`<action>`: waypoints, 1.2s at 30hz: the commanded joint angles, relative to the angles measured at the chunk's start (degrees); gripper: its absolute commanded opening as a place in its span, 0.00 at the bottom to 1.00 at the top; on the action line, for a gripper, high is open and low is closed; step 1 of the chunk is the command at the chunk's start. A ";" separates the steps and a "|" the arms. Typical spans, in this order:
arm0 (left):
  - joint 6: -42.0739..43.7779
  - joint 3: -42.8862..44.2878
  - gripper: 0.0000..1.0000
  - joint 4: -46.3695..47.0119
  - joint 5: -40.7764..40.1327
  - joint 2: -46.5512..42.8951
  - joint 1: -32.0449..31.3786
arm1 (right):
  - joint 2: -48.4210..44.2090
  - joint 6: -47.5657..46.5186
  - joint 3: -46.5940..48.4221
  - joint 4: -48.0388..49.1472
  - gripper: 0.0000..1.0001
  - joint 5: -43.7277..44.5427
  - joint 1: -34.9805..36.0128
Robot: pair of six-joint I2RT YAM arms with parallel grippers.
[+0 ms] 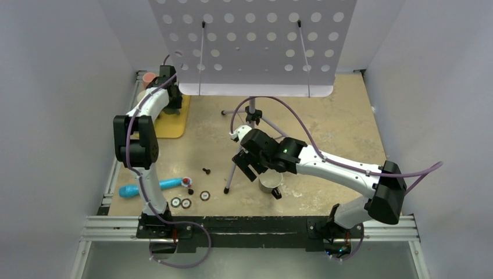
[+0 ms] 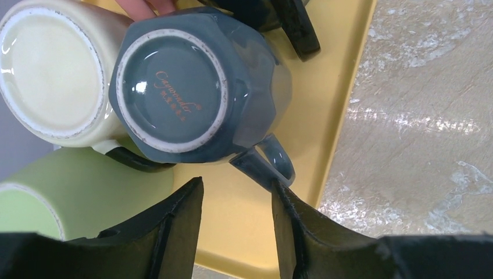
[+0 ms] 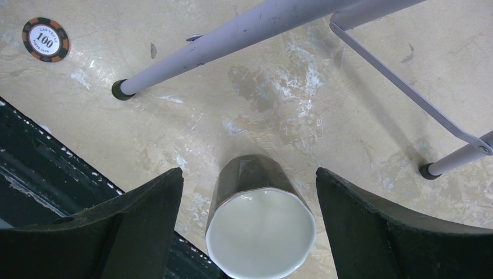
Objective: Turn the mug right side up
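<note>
The right gripper [image 3: 249, 177] hangs with its jaws spread wide, one finger on either side of the dark mug [image 3: 261, 232] and neither touching it. The dark mug stands upright on the table [image 3: 279, 110], white inside facing up, near a grey stand leg [image 3: 232, 32]. The left gripper [image 2: 237, 187], jaws parted and empty, hovers over an upside-down blue-grey mug [image 2: 174, 87] on the yellow tray [image 2: 331, 116].

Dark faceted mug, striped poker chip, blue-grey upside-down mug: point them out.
Dark faceted mug [image 3: 260, 238]: right wrist view, white inside.
Striped poker chip [image 3: 46, 39]: right wrist view, centre label.
Blue-grey upside-down mug [image 2: 168, 87]: left wrist view, base.
</note>
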 commanded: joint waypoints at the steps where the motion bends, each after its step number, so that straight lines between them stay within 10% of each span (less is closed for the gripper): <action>1: 2.09 -0.46 0.51 -3.98 0.86 -1.28 2.37 | -3.11 -1.42 -0.37 2.41 0.86 -1.06 0.38; 9: 6.92 -4.40 0.47 -2.53 2.77 -4.62 5.36 | -4.47 -1.68 -1.16 2.72 0.86 -1.48 0.39; 17: 8.55 -3.98 0.62 -3.24 16.62 -5.41 4.98 | -3.93 -2.06 -1.36 2.89 0.86 -1.62 0.40; 23: 0.52 -6.34 0.76 1.81 12.14 -7.49 3.12 | -3.36 -2.47 -0.67 2.76 0.86 -1.84 0.40; 36: -0.79 12.25 0.46 -11.32 5.06 7.35 3.36 | -4.74 -3.67 0.95 1.70 0.87 -2.22 0.40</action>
